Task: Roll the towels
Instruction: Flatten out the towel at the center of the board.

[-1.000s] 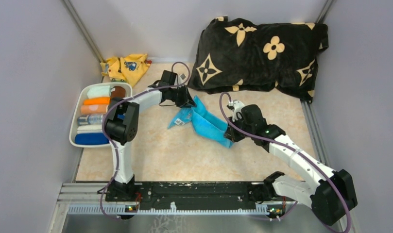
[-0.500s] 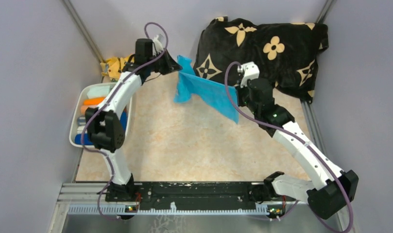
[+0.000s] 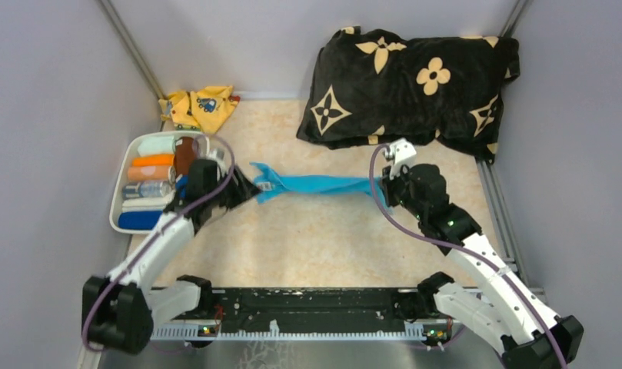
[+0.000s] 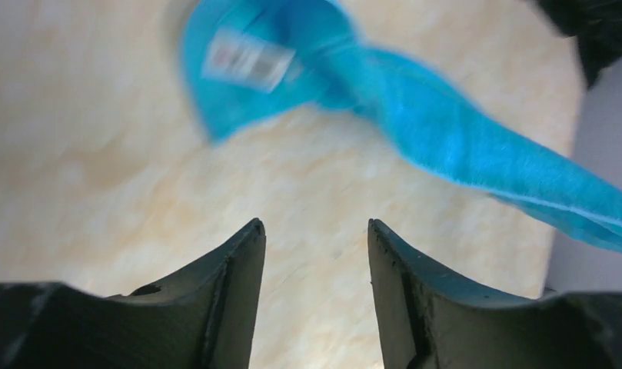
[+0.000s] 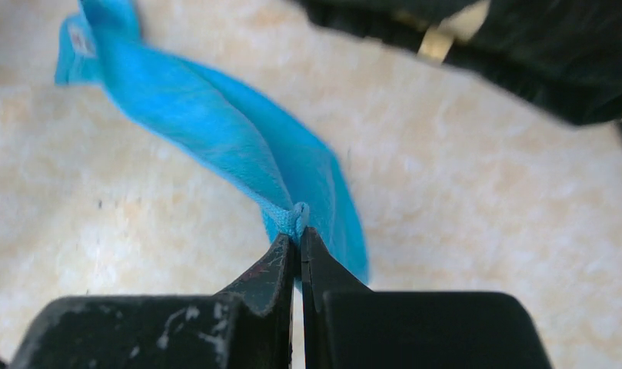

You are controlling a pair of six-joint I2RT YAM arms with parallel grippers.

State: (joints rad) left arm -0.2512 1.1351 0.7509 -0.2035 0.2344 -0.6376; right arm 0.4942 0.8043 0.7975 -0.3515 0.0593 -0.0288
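My right jaws clamped on cyan towel (image 3: pixel 315 184) corner. My left jaws apart, empty; towel's free end at their 12 o'clock.

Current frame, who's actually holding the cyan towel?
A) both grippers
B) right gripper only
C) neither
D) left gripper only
B: in the right wrist view the right gripper is shut on the edge of the cyan towel. In the left wrist view the left gripper stands open and empty, with the towel lying ahead of it.
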